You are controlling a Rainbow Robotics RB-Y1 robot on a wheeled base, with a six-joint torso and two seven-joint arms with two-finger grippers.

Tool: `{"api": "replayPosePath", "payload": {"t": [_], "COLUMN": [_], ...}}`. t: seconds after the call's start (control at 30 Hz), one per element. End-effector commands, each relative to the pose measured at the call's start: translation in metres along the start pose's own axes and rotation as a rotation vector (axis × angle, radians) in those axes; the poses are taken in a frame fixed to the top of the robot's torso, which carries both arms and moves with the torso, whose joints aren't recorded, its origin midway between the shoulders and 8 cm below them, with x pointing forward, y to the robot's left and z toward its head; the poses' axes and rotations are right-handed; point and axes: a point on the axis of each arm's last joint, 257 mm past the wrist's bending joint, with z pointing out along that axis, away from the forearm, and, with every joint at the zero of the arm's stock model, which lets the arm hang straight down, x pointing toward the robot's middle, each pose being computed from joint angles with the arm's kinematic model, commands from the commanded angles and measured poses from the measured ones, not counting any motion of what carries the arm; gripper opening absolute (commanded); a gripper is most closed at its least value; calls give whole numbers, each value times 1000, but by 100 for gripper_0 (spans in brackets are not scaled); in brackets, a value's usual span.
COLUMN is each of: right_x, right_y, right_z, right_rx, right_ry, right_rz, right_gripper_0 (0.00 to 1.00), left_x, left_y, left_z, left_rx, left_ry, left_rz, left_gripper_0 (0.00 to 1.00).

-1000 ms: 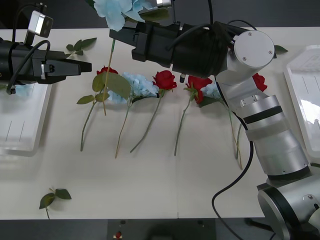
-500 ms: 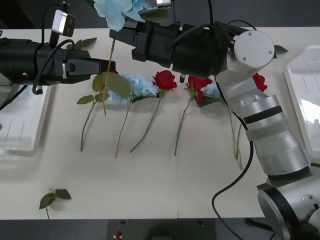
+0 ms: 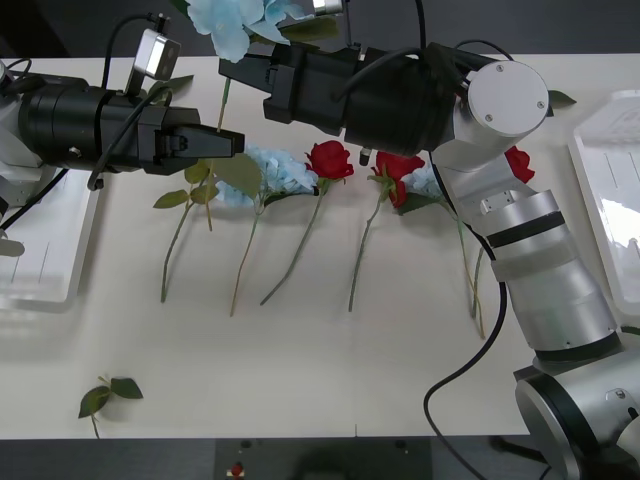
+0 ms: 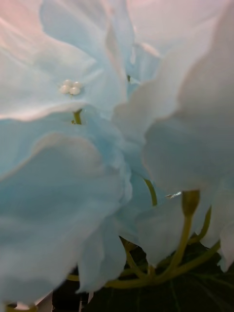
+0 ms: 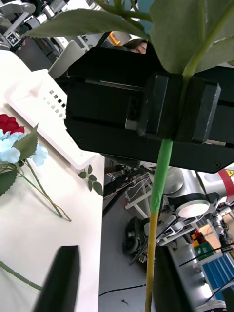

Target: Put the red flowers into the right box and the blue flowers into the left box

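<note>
The fluffy pale sky-blue artificial flower (image 3: pixel 228 22) hangs raised above the far side of the white table (image 3: pixel 320 370), its long thin green-to-yellow stem (image 3: pixel 217 150) pinched between the black fingers of the right gripper (image 3: pixel 228 74), which reaches across from the robot's right; the right wrist view is close on its blue petals (image 4: pixel 73 161). The left gripper (image 3: pixel 232 143) stretches in from the left at the level of that stem, its black fingers (image 5: pixel 61 278) parted, with the stem just beside one finger in the left wrist view; no contact can be made out. On the table beyond lie the deep-red artificial roses (image 3: pixel 330 160) and other pale blue flowers (image 3: pixel 280 170) in a loose row, stems pointing toward the robot. The shallow white translucent left box (image 3: pixel 50 250) sits at the table's left edge, the matching right box (image 3: pixel 605 180) at its right edge.
</note>
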Motion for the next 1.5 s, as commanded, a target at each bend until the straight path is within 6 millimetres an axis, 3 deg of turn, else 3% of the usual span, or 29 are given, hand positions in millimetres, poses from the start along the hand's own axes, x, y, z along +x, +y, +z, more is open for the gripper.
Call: {"api": "replayPosePath", "payload": {"t": [0.03,0.57,0.6,0.63,0.67,0.7,0.83,1.1,1.5], "right_x": [-11,-11,-11,-11,-11,-10,-10,-11,-7], "right_y": [27,28,27,27,28,28,28,27,22], "right_z": [18,19,19,19,19,19,18,18,9], "right_rx": [-63,-64,-63,-64,-64,-65,-68,-66,-58], "right_ry": [-24,-25,-25,-26,-25,-23,-21,-21,10], "right_rz": [-43,-39,-41,-40,-40,-39,-36,-33,-47], "right_gripper_0": [0,0,19,57,70,81,98,100,100], "left_x": [-19,-18,-18,-19,-19,-19,-18,-18,-23], "left_y": [-9,-9,-9,-9,-9,-9,-9,-6,10], "left_z": [2,3,3,3,2,2,3,-7,-92], "left_rx": [-1,-1,0,-1,0,0,0,-31,-298], "left_ry": [16,19,18,17,17,17,18,31,164], "left_rz": [80,75,75,73,74,74,73,70,136], "left_gripper_0": [0,0,0,0,0,0,0,0,0]}}
